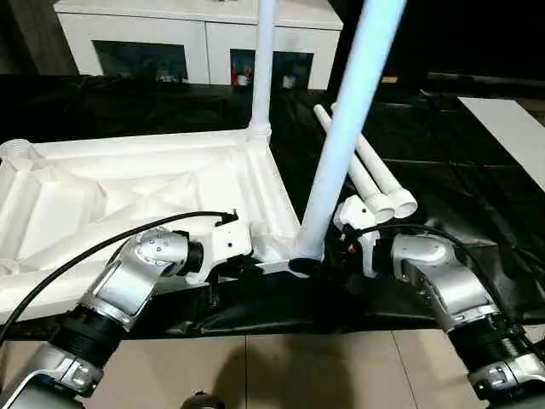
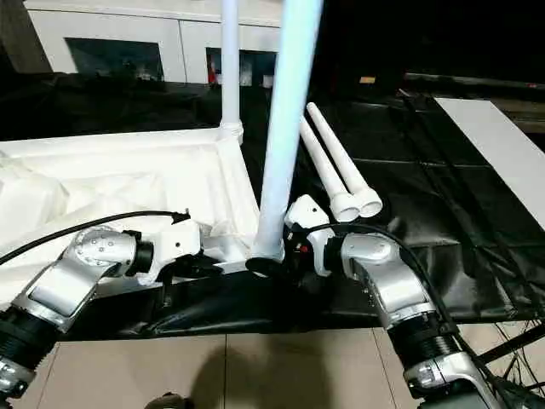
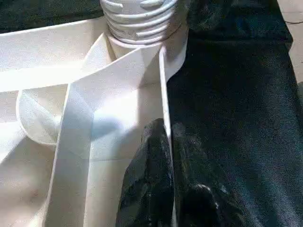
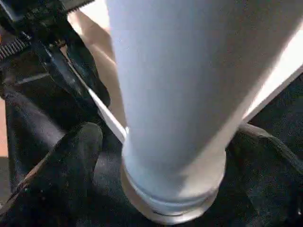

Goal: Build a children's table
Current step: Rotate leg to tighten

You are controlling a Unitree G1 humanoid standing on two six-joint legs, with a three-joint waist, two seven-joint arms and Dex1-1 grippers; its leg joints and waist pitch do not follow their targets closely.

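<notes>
At near corner socket: second white tapered tube leg [image 1: 341,136] leans | white ribbed plastic tabletop [image 1: 102,196] inverted on black sheet | left tool [image 3: 165,184] clenched on rim | right tool [image 1: 341,247] released beside leg | I judge leg may topple, socket unseated.

Dim room, black-draped work surface, white cabinet at the back

A black sheet [image 1: 443,170] covers the low work surface, wrinkled and glossy, its near edge hanging over a beige tiled floor [image 1: 281,375] crossed by thin grout lines. Well beyond the grippers stands a white cabinet [image 1: 196,34] with dark glass doors [image 1: 140,61], small items dimly visible behind the panes. Far out to the right gripper's side a pale flat panel [image 1: 511,128] lies on the sheet. Light falls from above and glares off the sheet; the background behind the cabinet is dark.
</notes>
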